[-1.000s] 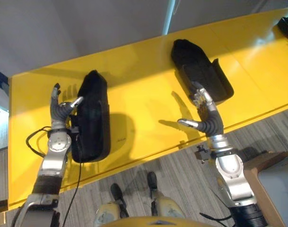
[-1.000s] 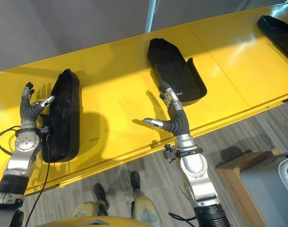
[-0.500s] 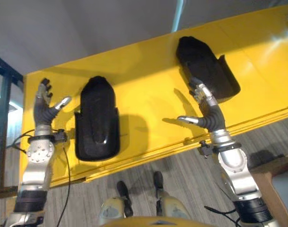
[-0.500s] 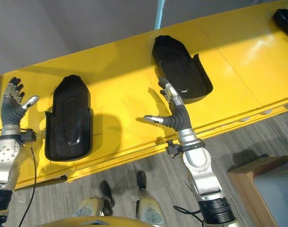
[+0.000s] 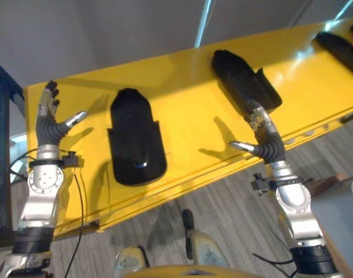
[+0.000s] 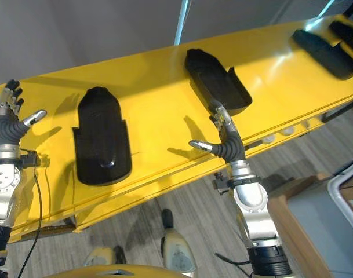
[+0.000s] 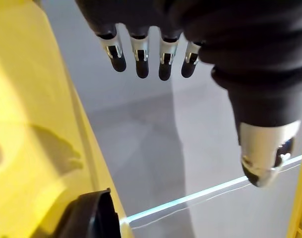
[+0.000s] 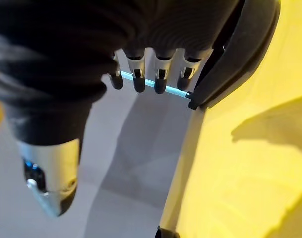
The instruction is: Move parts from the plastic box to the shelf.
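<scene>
Two black moulded parts lie flat on the yellow shelf [image 5: 188,110]. One part [image 5: 134,137] is at the left middle and the other [image 5: 244,82] is further right. My left hand [image 5: 48,130] stands open over the shelf's left end, a hand's width from the left part and holding nothing. My right hand [image 5: 268,147] is open at the shelf's front edge, just in front of the right part and not touching it. In the left wrist view its straight fingers [image 7: 141,54] point at the wall. The right part [image 8: 240,54] shows past the right hand's fingers [image 8: 160,74].
More black parts [image 6: 324,49] lie at the shelf's far right end. A grey wall [image 5: 106,35] rises behind the shelf. A dark frame post [image 5: 2,145] stands at the left. A grey and brown box [image 6: 309,226] sits on the wooden floor at lower right.
The left part went from standing on its side against my left hand to lying flat. My left hand has drawn away to the left. The camera has shifted.
</scene>
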Available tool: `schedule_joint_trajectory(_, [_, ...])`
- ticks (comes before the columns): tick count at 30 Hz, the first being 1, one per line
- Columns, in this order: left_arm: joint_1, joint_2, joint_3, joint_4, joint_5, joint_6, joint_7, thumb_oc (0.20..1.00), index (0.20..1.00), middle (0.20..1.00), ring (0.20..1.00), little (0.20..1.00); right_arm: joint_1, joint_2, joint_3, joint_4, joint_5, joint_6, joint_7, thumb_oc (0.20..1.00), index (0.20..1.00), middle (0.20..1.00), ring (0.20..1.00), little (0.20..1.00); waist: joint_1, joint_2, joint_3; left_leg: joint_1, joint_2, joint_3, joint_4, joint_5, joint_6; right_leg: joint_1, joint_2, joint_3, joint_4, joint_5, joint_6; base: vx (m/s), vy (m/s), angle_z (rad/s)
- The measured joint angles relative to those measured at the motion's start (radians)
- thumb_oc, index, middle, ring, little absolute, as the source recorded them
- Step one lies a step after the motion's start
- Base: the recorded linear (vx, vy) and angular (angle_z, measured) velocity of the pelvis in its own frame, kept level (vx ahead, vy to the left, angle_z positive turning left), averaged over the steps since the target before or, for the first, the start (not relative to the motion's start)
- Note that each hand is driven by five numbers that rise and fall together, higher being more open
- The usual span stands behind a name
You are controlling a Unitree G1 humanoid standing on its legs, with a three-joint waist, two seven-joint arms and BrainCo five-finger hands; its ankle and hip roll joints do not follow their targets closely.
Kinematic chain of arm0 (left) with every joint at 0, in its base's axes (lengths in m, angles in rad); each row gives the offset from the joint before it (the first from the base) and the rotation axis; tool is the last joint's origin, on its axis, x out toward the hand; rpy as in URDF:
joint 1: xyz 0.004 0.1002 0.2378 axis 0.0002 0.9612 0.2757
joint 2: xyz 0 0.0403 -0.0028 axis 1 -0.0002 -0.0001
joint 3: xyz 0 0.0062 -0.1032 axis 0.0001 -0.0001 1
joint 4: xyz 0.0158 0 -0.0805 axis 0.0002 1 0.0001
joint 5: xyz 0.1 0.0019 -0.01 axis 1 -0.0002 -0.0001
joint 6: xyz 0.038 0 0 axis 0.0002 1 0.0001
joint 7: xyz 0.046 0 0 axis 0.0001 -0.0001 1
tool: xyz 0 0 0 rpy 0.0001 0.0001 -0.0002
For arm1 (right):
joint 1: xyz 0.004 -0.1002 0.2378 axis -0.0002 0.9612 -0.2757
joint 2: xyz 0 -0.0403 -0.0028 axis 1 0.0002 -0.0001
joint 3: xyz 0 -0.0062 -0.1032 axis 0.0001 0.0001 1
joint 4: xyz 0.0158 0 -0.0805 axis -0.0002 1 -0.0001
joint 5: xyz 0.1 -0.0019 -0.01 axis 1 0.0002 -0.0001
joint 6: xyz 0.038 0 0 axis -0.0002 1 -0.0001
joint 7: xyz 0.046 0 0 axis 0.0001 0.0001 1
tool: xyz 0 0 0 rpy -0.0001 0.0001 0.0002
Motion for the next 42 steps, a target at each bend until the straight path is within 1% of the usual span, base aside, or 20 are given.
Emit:
schedule_joint_trajectory(4, [0.005,-0.015,-0.018,0.001,0.016,-0.005,0.0,1.0,1.0,1.0,1.0,1.0,0.021,0.059,0.021,0.015,-0.022,0.004,-0.013,1.0,1.0,1.0,1.0,1.0,0.0,-0.041,-0.031,-0.009,-0.025,0.02,-0.031,0.029,0.014,-0.04,0.001,-0.005,0.016,0.091,-0.003,-0.3,0.091,-0.03])
schedule_joint_trajectory(6, [0.023,-0.008,-0.025,-0.002,0.019,-0.011,0.0,1.0,1.0,1.0,1.0,1.0,0.01,0.084,0.04,0.014,-0.024,0.004,-0.018,1.0,1.0,1.0,1.0,1.0,0.009,-0.079,-0.041,-0.069,-0.01,0.031,0.079,0.03,-0.001,-0.056,-0.018,-0.002,0.007,0.137,-0.052,-0.21,0.08,-0.11])
schedule_joint_trajectory(7, [0.018,0.005,-0.036,-0.004,0.028,-0.009,-0.003,1.0,1.0,1.0,1.0,1.0,0.0,0.106,0.046,0.018,-0.027,0.004,-0.025,1.0,1.0,1.0,1.0,1.0,-0.007,-0.107,-0.029,-0.142,0.007,0.035,0.167,0.011,0.005,-0.055,-0.033,0.017,-0.009,0.155,-0.051,-0.3,0.158,-0.17])
schedule_joint_trajectory(8, [0.027,-0.007,-0.059,-0.027,0.036,-0.008,-0.005,1.0,1.0,1.0,1.0,1.0,-0.012,0.11,0.049,0.035,-0.028,0.005,-0.028,1.0,1.0,1.0,1.0,1.0,-0.004,-0.106,-0.013,-0.125,0.029,0.068,0.035,0.058,0.049,-0.091,-0.012,0.021,0.01,0.188,0.049,-0.29,0.149,-0.16])
schedule_joint_trajectory(9, [0.03,-0.004,-0.073,-0.023,0.036,-0.007,-0.007,1.0,1.0,1.0,1.0,1.0,0.0,0.113,0.05,0.041,-0.028,0.006,-0.028,1.0,1.0,1.0,1.0,1.0,-0.003,-0.119,-0.019,-0.12,0.024,0.073,0.035,0.068,0.05,-0.079,-0.008,0.012,-0.005,0.215,0.048,-0.37,0.168,-0.27])
schedule_joint_trajectory(12, [0.025,-0.002,-0.068,-0.024,0.035,-0.008,-0.013,1.0,1.0,1.0,1.0,1.0,0.01,0.115,0.055,0.038,-0.025,0.004,-0.027,1.0,1.0,1.0,1.0,1.0,0.0,-0.124,-0.017,-0.124,0.021,0.093,0.034,0.072,0.059,-0.051,-0.013,0.008,-0.087,0.295,-0.044,-0.25,0.006,-0.2])
schedule_joint_trajectory(13, [0.002,-0.005,-0.065,-0.021,0.035,-0.008,-0.026,1.0,1.0,1.0,1.0,1.0,0.013,0.114,0.067,0.05,-0.015,0.003,-0.018,1.0,1.0,1.0,1.0,1.0,-0.001,-0.102,-0.003,-0.128,0.051,0.101,0.022,0.097,0.09,-0.057,-0.014,-0.014,0.003,0.162,0.045,-0.25,-0.055,0.08])
schedule_joint_trajectory(15, [0.006,-0.016,-0.065,-0.021,0.035,-0.008,-0.026,1.0,1.0,1.0,1.0,1.0,0.041,0.106,0.067,0.048,-0.015,0.002,0.014,1.0,1.0,1.0,1.0,1.0,0.024,-0.08,0.009,-0.11,0.07,0.086,-0.021,0.132,0.076,-0.011,-0.03,-0.038,0.146,0.0,0.079,-0.16,-0.1,0.06])
schedule_joint_trajectory(17, [0.007,-0.018,-0.063,-0.022,0.035,-0.008,-0.026,1.0,1.0,1.0,1.0,1.0,0.056,0.093,0.065,0.044,-0.014,0.0,0.02,1.0,1.0,1.0,1.0,1.0,0.054,-0.082,0.008,-0.115,0.081,0.083,-0.039,0.16,0.07,0.057,-0.061,-0.039,0.172,-0.086,0.11,-0.08,-0.15,0.0])
schedule_joint_trajectory(20, [0.048,-0.016,-0.029,-0.027,0.032,-0.008,-0.028,1.0,1.0,1.0,1.0,1.0,0.053,0.09,0.1,0.04,0.003,0.001,0.058,1.0,1.0,1.0,1.0,1.0,0.101,-0.12,-0.016,-0.081,0.068,0.126,-0.112,0.216,0.028,0.149,-0.067,-0.034,0.023,-0.06,0.118,-0.03,-0.073,-0.45])
schedule_joint_trajectory(22, [0.068,-0.034,-0.026,-0.043,0.033,-0.008,-0.032,1.0,1.0,1.0,1.0,1.0,0.041,0.089,0.109,0.038,0.012,0.001,0.078,1.0,1.0,1.0,1.0,1.0,0.087,-0.123,-0.018,-0.058,0.071,0.154,-0.153,0.251,0.004,0.162,-0.059,-0.033,-0.027,-0.076,0.135,-0.07,-0.084,-0.72])
schedule_joint_trajectory(26, [0.069,-0.049,-0.042,-0.078,0.075,-0.011,-0.031,1.0,1.0,1.0,1.0,1.0,0.037,0.082,0.107,0.013,0.021,-0.001,0.084,1.0,1.0,1.0,1.0,1.0,0.048,-0.129,-0.032,-0.077,0.113,0.173,-0.139,0.273,-0.042,0.157,-0.018,-0.035,-0.093,-0.1,0.057,-0.05,-0.07,-0.35])
schedule_joint_trajectory(33, [0.072,-0.07,-0.041,-0.083,0.123,-0.018,0.007,1.0,1.0,1.0,1.0,1.0,0.043,0.052,0.109,0.006,0.056,-0.007,0.084,1.0,1.0,1.0,1.0,1.0,0.043,-0.085,-0.033,-0.095,0.14,0.115,-0.178,0.321,-0.064,0.152,0.017,-0.064,-0.097,-0.1,0.053,-0.05,-0.088,0.1])
schedule_joint_trajectory(34, [0.116,-0.098,-0.027,-0.091,0.132,-0.019,0.026,1.0,1.0,1.0,1.0,1.0,0.043,0.051,0.112,0.006,0.067,-0.011,0.085,1.0,1.0,1.0,1.0,1.0,0.073,-0.033,-0.046,-0.102,0.128,0.109,-0.235,0.367,-0.061,0.126,0.02,-0.077,-0.095,-0.096,0.047,-0.21,-0.193,0.21])
schedule_joint_trajectory(37, [0.16,-0.141,-0.025,-0.12,0.152,-0.021,0.05,1.0,1.0,1.0,1.0,1.0,0.049,0.012,0.127,0.013,0.108,-0.023,0.081,1.0,1.0,1.0,1.0,1.0,0.097,0.03,-0.038,-0.143,0.124,0.042,-0.232,0.412,-0.048,0.109,0.031,-0.12,-0.068,-0.099,0.03,-0.26,-0.176,0.6])
schedule_joint_trajectory(38, [0.16,-0.199,-0.013,-0.164,0.171,-0.034,0.086,1.0,1.0,1.0,1.0,1.0,0.074,-0.053,0.138,0.044,0.126,-0.018,0.084,1.0,1.0,1.0,1.0,1.0,0.117,0.05,-0.028,-0.21,0.116,-0.063,-0.192,0.433,-0.063,0.084,0.021,-0.187,-0.015,-0.126,-0.026,-0.18,-0.026,1.1])
schedule_joint_trajectory(39, [0.156,-0.206,-0.013,-0.163,0.171,-0.034,0.092,1.0,1.0,1.0,1.0,1.0,0.068,-0.079,0.148,0.068,0.129,-0.012,0.083,1.0,1.0,1.0,1.0,1.0,0.131,0.057,-0.023,-0.211,0.113,-0.081,-0.197,0.44,-0.067,0.085,0.019,-0.206,0.005,-0.14,-0.037,-0.13,-0.001,1.05])
schedule_joint_trajectory(40, [0.156,-0.204,-0.01,-0.169,0.171,-0.034,0.093,1.0,1.0,1.0,1.0,1.0,0.063,-0.094,0.147,0.086,0.129,-0.006,0.084,1.0,1.0,1.0,1.0,1.0,0.146,0.051,-0.02,-0.212,0.108,-0.089,-0.166,0.413,-0.095,0.076,-0.013,-0.235,0.021,-0.147,-0.064,-0.07,0.036,0.53])
schedule_joint_trajectory(41, [0.157,-0.19,-0.004,-0.173,0.172,-0.038,0.095,1.0,1.0,1.0,1.0,1.0,0.063,-0.094,0.137,0.087,0.131,0.0,0.084,1.0,1.0,1.0,1.0,1.0,0.154,0.023,-0.005,-0.255,0.097,-0.091,0.042,0.291,-0.078,0.079,-0.04,-0.237,0.038,-0.158,-0.066,-0.07,0.064,0.34])
schedule_joint_trajectory(42, [0.159,-0.174,0.004,-0.176,0.173,-0.04,0.097,1.0,1.0,1.0,1.0,1.0,0.053,-0.092,0.123,0.067,0.135,0.0,0.085,1.0,1.0,1.0,1.0,1.0,0.157,0.02,-0.005,-0.247,0.081,-0.088,0.153,0.23,-0.067,0.08,-0.057,-0.23,0.052,-0.167,-0.063,-0.09,0.12,0.2])
